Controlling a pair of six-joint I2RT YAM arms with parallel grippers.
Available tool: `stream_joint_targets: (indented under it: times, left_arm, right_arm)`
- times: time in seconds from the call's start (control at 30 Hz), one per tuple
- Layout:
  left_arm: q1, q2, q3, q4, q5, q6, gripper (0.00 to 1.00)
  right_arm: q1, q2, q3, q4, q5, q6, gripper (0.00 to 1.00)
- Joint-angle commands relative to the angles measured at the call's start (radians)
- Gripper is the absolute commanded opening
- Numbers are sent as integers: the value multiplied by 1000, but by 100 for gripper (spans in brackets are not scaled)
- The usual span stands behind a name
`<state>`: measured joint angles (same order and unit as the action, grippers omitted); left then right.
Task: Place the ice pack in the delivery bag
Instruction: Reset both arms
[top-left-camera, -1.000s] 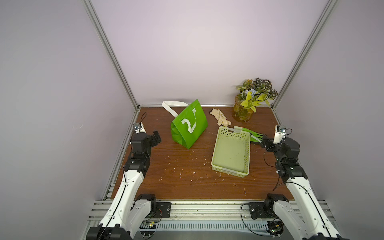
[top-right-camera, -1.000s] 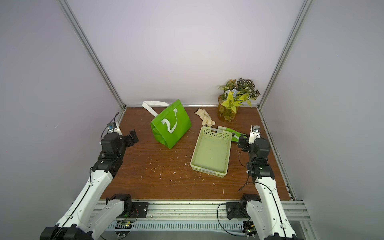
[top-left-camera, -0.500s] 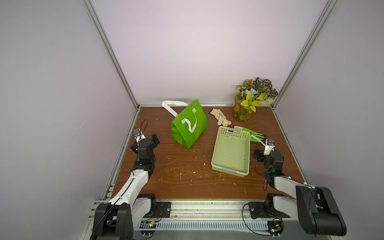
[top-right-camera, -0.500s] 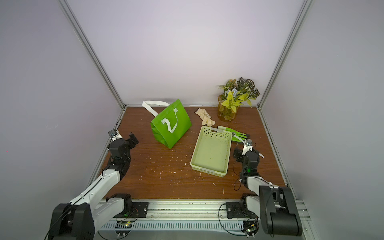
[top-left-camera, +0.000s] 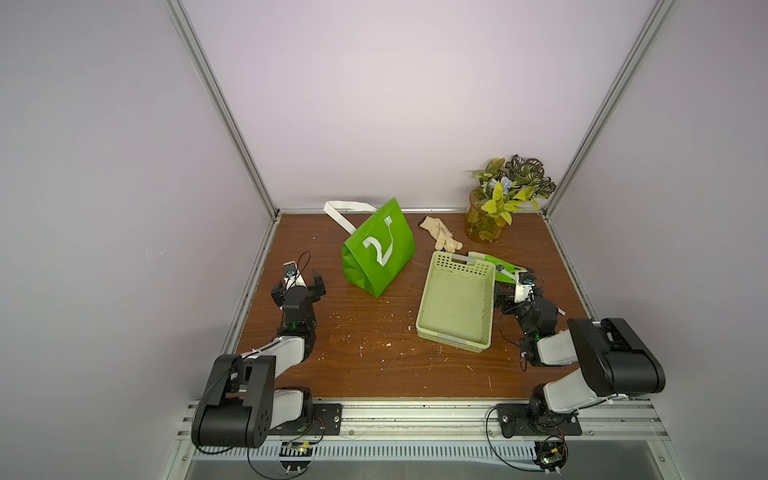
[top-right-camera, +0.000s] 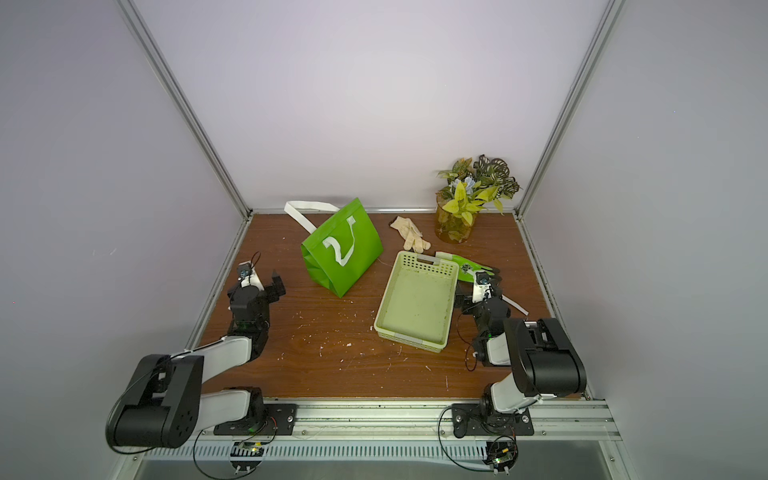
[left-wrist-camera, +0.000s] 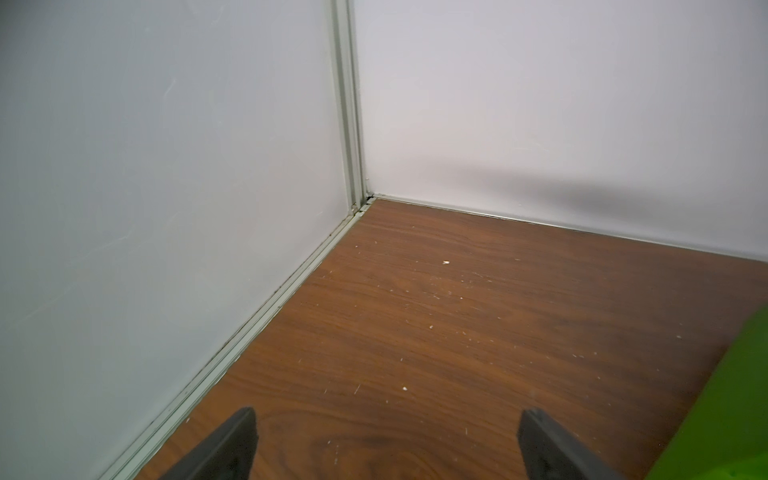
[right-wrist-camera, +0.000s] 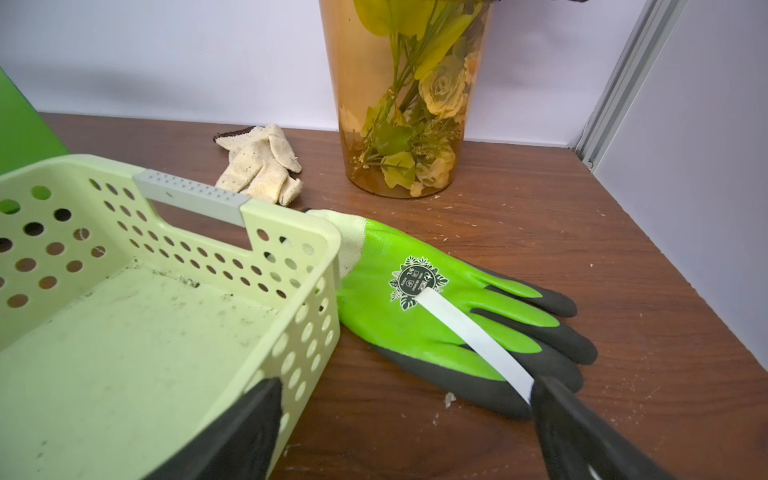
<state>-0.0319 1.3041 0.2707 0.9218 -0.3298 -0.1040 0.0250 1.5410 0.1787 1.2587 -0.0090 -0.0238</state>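
Clock set on a top view: 12 = back wall, 6 = robot bases.

Wood table (top-left-camera: 374, 353), walled on three sides.

Left arm folded low along the 9 o'clock edge. The left gripper (top-left-camera: 298, 286) points toward the 11 o'clock corner with jaws spread wide and nothing between them, only bare wood. It is well apart from the bag.

Right arm folded low at 3 o'clock. The right gripper (right-wrist-camera: 407, 384) is spread wide and pinches nothing. One finger (right-wrist-camera: 249, 419) shows in front of the basket's outer corner, the other sits at the near end of the white strip. Contact with either: cannot tell.

Delivery bag (top-left-camera: 365, 272), bright green, at about 11 o'clock from centre. It is tipped so the side with the white "2" mark faces the camera. A white strap (top-left-camera: 345, 210) trails toward the back wall. The inside is hidden in every view.

Ice pack: cannot tell where it is.

Pale green perforated basket (top-left-camera: 463, 266) at 3 o'clock from centre, grey handle bars on its short ends, floor bare and dirty.

Amber see-through vase (top-left-camera: 482, 226) of fake leaves and flowers in the 1 o'clock corner.

Green-and-black work glove (right-wrist-camera: 415, 307) lies flat at 2 o'clock, touching the basket's far outer corner.

Cream knit glove (top-left-camera: 440, 235) at 12–1 o'clock, between bag and vase.

White strip (right-wrist-camera: 469, 332) lies across the green glove.

Pale crumbs (top-left-camera: 388, 345) are scattered on the wood.
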Motion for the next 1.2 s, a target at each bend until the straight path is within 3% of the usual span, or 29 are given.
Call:
stream_joint_targets:
  times: [0.0,0.1,0.37,0.5,0.63,0.73,0.77,0.83,0.93,1.17]
  left_arm:
    - [-21,23,28,138,112,106,100]
    - [-25,38,7,223,132,125,100]
    - [-59,-1,-80,209,51,117,100]
    - [-62,28,-101,245,79,111,100]
    - [-63,113,-117,359,132,140,100]
    - [-60,280,-175,674,114,142,99]
    - [-62,284,-174,666,112,140,99]
    - [-52,215,-123,454,136,122,99]
    - [-8,252,-82,434,159,85,99]
    - [-7,251,-85,437,118,71,99]
  right_arm:
    - [1,3,40,55,32,18,99]
    - [2,5,41,63,39,24,99]
    - [1,7,39,66,39,24,99]
    - [2,7,39,67,38,24,99]
    - [2,7,39,66,38,23,99]
    - [2,7,41,66,39,24,99]
    - [1,7,41,66,39,24,99]
    - [2,7,40,66,39,22,99]
    - [1,7,40,67,40,22,99]
    - [2,7,39,67,38,22,99]
